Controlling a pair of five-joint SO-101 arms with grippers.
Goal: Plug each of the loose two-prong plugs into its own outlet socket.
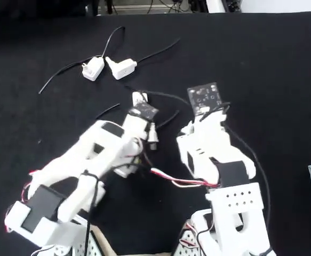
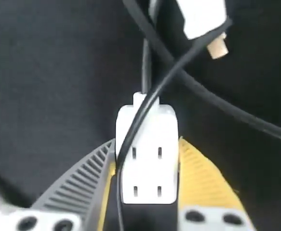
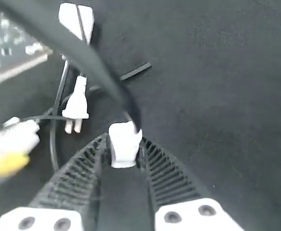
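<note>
My left gripper (image 2: pixel 147 144) is shut on a white outlet socket (image 2: pixel 147 166) whose slot pairs face the camera; a thin black cord (image 2: pixel 145 115) crosses over it. In the high view this socket (image 1: pixel 139 98) lies at the left gripper (image 1: pixel 140 102), mid-table. Just beyond it lies a white plug (image 2: pixel 203 17) with a brass prong. My right gripper (image 3: pixel 125 140) is shut on a white plug (image 3: pixel 125 144) with a thick black cord (image 3: pixel 82 57). Another white two-prong plug (image 3: pixel 75 108) lies loose on the cloth beside it.
Two white adapters (image 1: pixel 93 68) (image 1: pixel 121 66) with thin black cords lie at the back left of the black table (image 1: pixel 272 69). A small circuit board (image 1: pixel 204 96) sits over the right arm's wrist. Red and white wires (image 1: pixel 171 178) hang between the arms.
</note>
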